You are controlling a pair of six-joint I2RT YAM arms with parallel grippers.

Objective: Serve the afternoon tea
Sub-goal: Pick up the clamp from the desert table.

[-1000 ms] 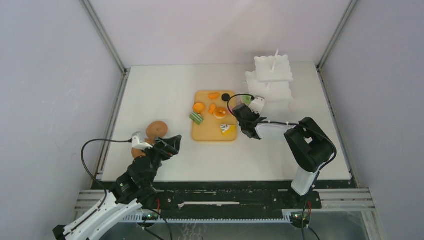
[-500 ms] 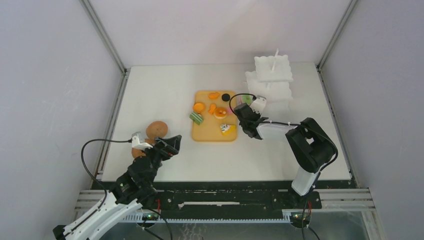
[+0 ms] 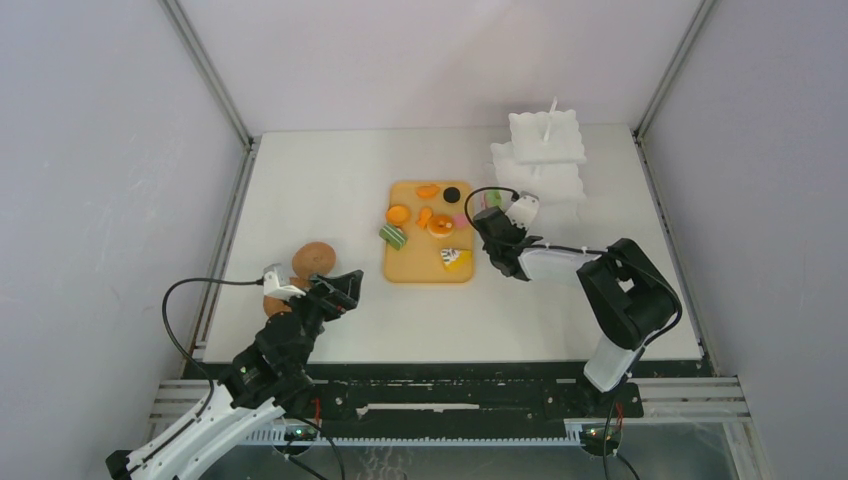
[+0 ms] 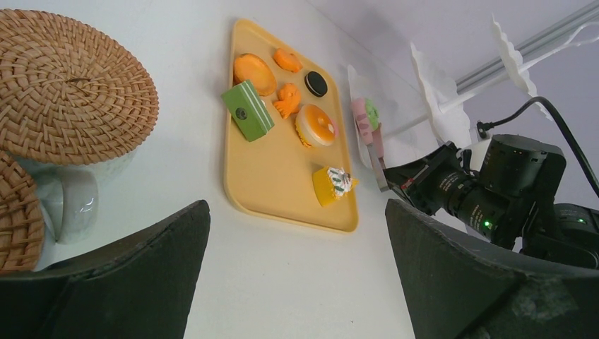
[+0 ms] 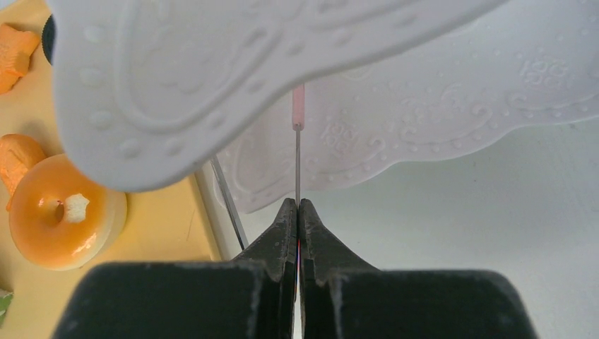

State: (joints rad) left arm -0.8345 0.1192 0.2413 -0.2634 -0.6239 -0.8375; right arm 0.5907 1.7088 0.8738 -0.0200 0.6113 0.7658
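Left gripper point(image 3: 343, 287): jaws released and spread wide, with only bare table point(image 4: 282, 282) between them.
Right gripper point(image 5: 297, 209): jaws clenched on the thin tongs point(image 5: 297, 152), which run straight out from the fingertips.
Room, left jaws: open table ahead as far as the near edge of the board point(image 4: 282, 194).
Room, right jaws: tight. The upper tier point(image 5: 212, 78) overhangs the fingertips, the scalloped edge of the lower tier point(image 5: 438, 99) lies ahead and to the right, and the board's edge is just left.
Board contents: tart point(image 4: 254, 70), green slice point(image 4: 247, 113), black round point(image 4: 316, 83), donut point(image 4: 316, 125) and wedge point(image 4: 332, 185), the donut touching the orange piece beside it.
Tongs tip: a pink-and-green pastry point(image 4: 366, 116), past the board's right edge by the lower tier. Whether it rests there cannot be told.
Coasters point(image 4: 70, 92): two, left of the left jaws. A white mug point(image 4: 79, 203) shows under the farther one.
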